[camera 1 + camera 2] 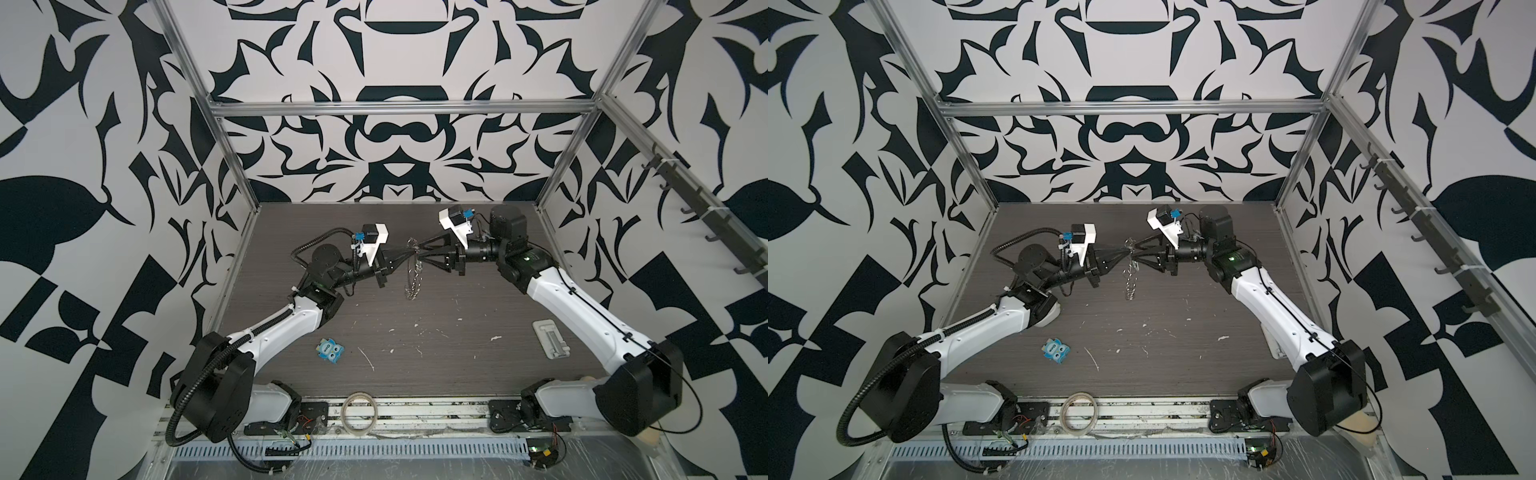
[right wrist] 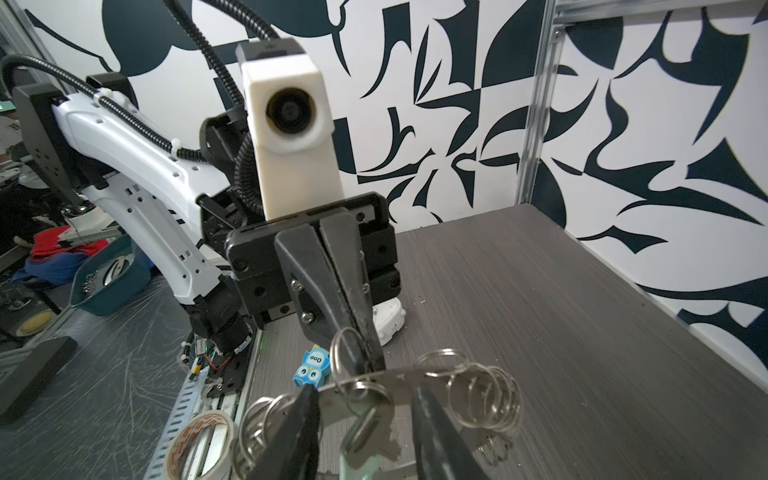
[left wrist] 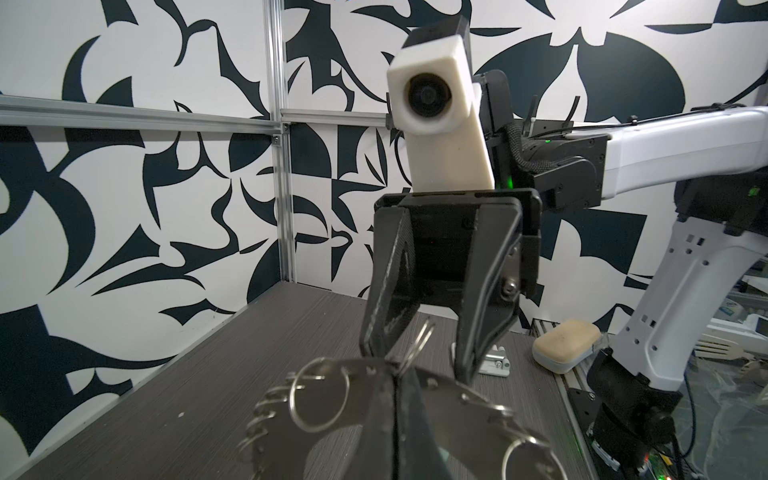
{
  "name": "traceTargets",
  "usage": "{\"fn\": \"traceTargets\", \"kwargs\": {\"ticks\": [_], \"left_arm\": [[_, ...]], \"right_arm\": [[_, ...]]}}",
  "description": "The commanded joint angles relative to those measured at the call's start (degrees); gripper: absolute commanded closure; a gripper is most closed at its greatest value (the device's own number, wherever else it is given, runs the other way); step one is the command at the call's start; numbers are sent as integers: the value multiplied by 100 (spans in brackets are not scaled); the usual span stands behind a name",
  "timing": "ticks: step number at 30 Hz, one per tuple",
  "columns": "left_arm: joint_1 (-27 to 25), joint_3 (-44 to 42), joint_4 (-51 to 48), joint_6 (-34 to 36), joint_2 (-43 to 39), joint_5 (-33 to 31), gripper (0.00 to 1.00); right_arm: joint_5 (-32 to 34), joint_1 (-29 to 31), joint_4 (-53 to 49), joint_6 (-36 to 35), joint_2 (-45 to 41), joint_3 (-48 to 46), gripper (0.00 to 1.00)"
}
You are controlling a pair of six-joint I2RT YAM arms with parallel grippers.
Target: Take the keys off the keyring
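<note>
The keyring (image 1: 411,278) hangs edge-on above the table's middle in both top views, a grey disc (image 3: 332,415) fringed with small split rings. My left gripper (image 3: 395,374) is shut on its upper rim, with its tip (image 1: 409,250) meeting the disc from the left. My right gripper (image 2: 363,390) faces it from the other side and stands open. Its two fingers (image 2: 303,419) straddle the small silver key (image 2: 370,432), which dangles from a split ring with a mint tag (image 2: 357,469) below it. I see no contact between the fingers and the key.
A blue owl toy (image 1: 330,348) lies on the table at front left. A grey metal latch plate (image 1: 550,337) lies at front right. A beige tape roll (image 1: 359,413) rests on the front rail. White scraps dot the dark tabletop (image 1: 457,374).
</note>
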Motion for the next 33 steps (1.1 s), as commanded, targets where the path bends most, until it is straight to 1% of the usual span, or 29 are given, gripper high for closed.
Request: {"fn": "traceTargets", "kwargs": {"ticks": [1,5,13,17,21,24,25,29,33], "left_arm": [[30,258,328,-133,-147,85,100],[30,238,324,-144,-165,67,100],[47,178,284,-111,-217,6,100],[65,172,245,-55,-240,-18,100],[65,213,-89,168,-315,-54,100],[65,274,-585,487,-341,-188,100],[64,291,-761,585,-538,-271,100],[33,424,-1431,1016,-639,-535,100],[-56,389,-1565,1173,-656,-764,100]], "right_arm": [[-201,82,-47,-109,-23,236,60],[-192,145,-81,-146,20,271,64],[31,172,-468,-425,-68,348,90],[178,172,-892,-655,-87,487,100],[297,172,-1194,-765,-109,667,100],[569,172,-1786,-1089,-121,911,100],[650,172,-1988,-1187,-113,999,100],[1042,172,-2712,-1533,-71,1291,100],[1397,233,-2962,-1693,-113,1453,100]]}}
